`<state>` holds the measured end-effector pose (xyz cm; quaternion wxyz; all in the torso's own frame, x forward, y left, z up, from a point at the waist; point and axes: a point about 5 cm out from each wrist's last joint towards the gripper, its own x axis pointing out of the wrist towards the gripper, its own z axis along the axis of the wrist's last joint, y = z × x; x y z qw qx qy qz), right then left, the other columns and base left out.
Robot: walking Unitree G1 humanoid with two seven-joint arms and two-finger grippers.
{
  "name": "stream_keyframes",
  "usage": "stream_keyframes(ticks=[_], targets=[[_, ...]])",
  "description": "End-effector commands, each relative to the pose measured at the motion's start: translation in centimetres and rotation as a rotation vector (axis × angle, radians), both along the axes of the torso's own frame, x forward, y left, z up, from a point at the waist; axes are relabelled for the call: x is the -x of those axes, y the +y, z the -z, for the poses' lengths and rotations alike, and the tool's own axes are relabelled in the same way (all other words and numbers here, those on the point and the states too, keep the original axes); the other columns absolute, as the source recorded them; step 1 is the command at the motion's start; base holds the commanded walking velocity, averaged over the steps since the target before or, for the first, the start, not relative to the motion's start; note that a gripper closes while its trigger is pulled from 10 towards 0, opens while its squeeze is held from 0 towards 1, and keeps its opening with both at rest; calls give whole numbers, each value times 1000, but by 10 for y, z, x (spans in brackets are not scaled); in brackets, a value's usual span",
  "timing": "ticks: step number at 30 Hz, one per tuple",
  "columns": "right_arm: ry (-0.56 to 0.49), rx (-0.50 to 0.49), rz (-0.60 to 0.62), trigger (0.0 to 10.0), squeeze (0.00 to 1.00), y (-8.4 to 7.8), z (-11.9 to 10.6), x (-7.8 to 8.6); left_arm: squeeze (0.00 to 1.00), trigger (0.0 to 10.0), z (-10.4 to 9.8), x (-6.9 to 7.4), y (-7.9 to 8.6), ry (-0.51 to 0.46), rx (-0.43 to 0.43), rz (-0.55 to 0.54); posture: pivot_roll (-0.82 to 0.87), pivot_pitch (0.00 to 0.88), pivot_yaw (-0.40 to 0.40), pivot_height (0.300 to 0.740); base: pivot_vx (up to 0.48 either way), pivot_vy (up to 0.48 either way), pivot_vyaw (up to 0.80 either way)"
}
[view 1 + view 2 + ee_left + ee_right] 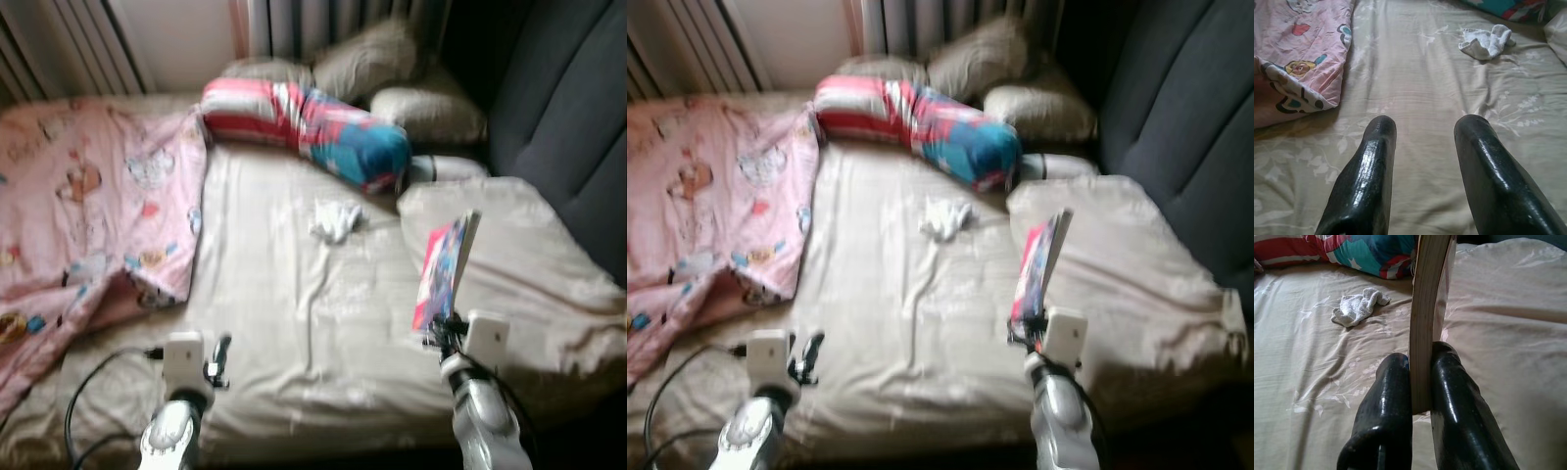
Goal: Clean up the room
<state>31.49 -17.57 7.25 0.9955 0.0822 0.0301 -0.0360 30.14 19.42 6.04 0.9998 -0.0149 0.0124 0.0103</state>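
My right gripper (pixel 443 331) is shut on the lower edge of a colourful book (pixel 443 269), which stands upright over the beige bed sheet (pixel 284 333). Seen along the right wrist, the book (pixel 1426 308) rises edge-on between the two black fingers (pixel 1388 401). My left gripper (pixel 219 360) hovers low over the sheet near the bed's front edge, open and holding nothing; its fingers (pixel 1369 171) are spread apart. A crumpled white cloth (pixel 336 219) lies in the middle of the bed, ahead of both grippers.
A pink cartoon-print blanket (pixel 88 206) covers the left side. A red, white and blue striped bolster (pixel 304 127) and beige pillows (pixel 426 113) lie at the head. A dark padded headboard (pixel 568 108) stands on the right. A black cable (pixel 88 392) loops near the left arm.
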Motion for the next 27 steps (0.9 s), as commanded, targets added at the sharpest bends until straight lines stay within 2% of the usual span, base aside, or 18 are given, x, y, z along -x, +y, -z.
stream_keyframes(ticks=[1,12,20,27], targets=[[-38,5,-12,10000,0,3,-6,-1,0,10000,7,5,3,24,-3,-8,-21,234,1,740,0,0,0],[-27,23,-41,10000,0,5,-4,-1,0,10000,8,6,2,29,8,-8,-25,235,2,740,0,0,0],[22,62,-25,10000,0,0,3,1,0,10000,9,7,-1,37,15,1,-27,235,3,740,0,0,0],[25,52,-14,10000,0,0,3,1,0,10000,10,7,-1,42,15,1,-25,237,2,740,0,0,0]])
